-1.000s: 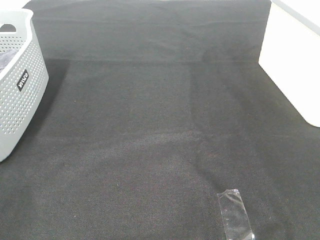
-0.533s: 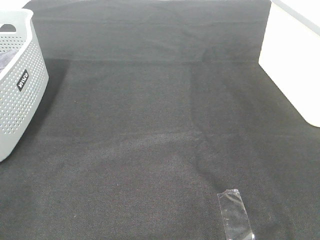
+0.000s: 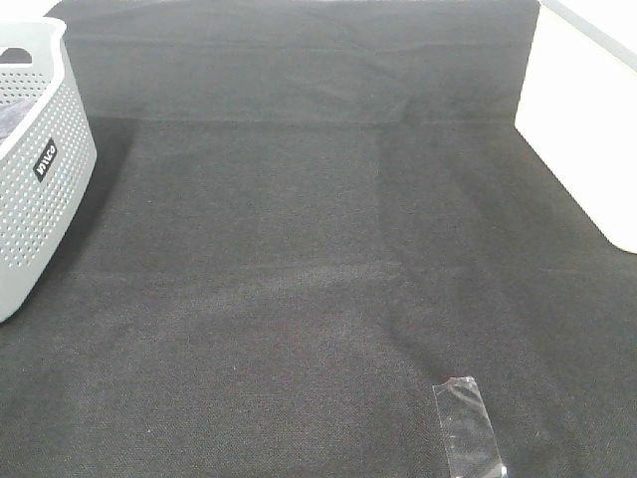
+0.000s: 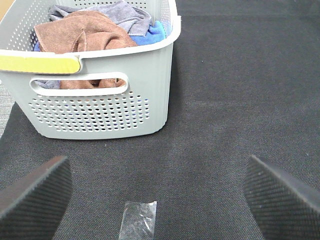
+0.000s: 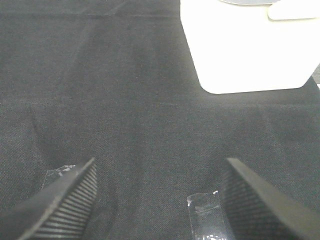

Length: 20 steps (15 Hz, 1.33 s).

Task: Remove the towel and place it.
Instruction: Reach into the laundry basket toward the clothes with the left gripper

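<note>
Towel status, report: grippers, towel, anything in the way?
Left gripper open, empty, facing basket. Right gripper open, empty, over black covering. Brown towel bunched in basket, beside grey cloth, blue cloth. Nothing lying on it.

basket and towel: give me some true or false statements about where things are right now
1. The brown towel lies inside the basket. True.
2. The left gripper is shut on the towel. False: it is open, holding nothing, outside the basket.
3. A blue cloth is in the basket too. True.
4. The basket lies tipped on its side. False: it stands upright on the black table cover.
5. The right gripper is open. True.
</note>
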Each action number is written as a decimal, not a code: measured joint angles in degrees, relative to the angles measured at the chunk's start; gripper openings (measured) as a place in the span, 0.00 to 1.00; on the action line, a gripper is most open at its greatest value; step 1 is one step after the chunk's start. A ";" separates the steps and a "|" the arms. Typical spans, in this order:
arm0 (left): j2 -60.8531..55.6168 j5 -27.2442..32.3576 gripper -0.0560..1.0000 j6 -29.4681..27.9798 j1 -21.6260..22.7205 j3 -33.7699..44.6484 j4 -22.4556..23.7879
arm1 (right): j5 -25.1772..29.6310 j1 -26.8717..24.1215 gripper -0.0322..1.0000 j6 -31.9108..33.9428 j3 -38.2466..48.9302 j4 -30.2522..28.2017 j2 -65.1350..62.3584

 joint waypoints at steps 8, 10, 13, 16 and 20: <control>4.76 2.46 0.88 3.90 0.00 -2.98 -0.17 | 0.00 0.00 0.69 0.00 0.00 0.00 0.00; 8.08 2.75 0.88 6.53 0.00 -5.16 -0.23 | 0.00 0.00 0.69 0.00 0.00 0.00 0.00; 12.09 3.32 0.88 10.20 0.00 -8.02 -0.17 | 0.00 0.00 0.69 0.00 0.00 0.00 0.00; 19.54 3.67 0.88 17.25 0.00 -11.52 0.06 | 0.00 0.00 0.69 0.00 0.00 0.00 0.00; 30.65 4.30 0.88 27.39 0.00 -18.74 0.34 | 0.00 0.00 0.69 0.00 0.00 0.00 0.00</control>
